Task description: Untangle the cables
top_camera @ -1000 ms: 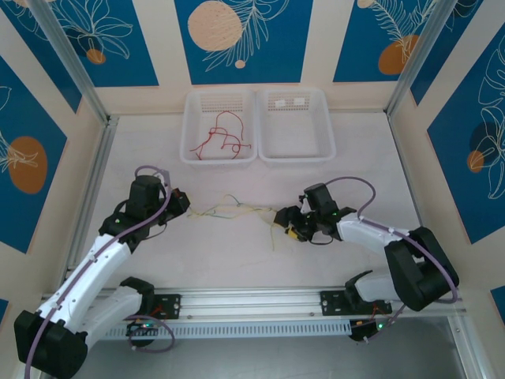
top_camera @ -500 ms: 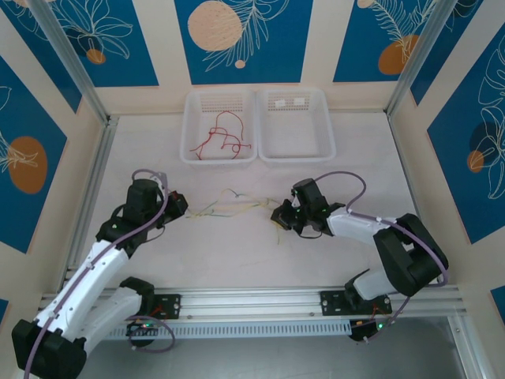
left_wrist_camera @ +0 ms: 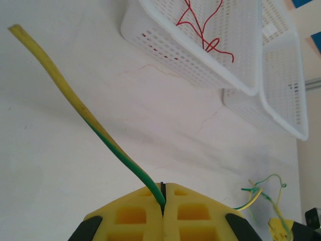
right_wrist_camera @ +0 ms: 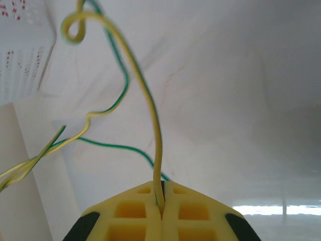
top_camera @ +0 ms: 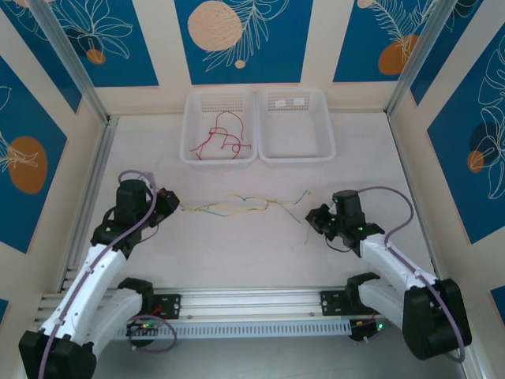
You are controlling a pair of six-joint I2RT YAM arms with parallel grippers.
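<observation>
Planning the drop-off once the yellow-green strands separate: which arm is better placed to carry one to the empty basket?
Probably the right. The right gripper, jaws shut on a yellow-green cable, sits nearer the empty basket; the left gripper, also clamped, is nearer the basket holding red cables.

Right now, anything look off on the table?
Nothing spilled or broken. The yellow-green wires are snarled midway between the left gripper and right gripper, each shut on an end. The red wires lie loose in the left basket.

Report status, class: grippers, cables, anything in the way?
Left gripper shut on yellow-green cables. Right gripper shut on them too, strands stretched between. Red cables in left basket. Nothing blocking.
</observation>
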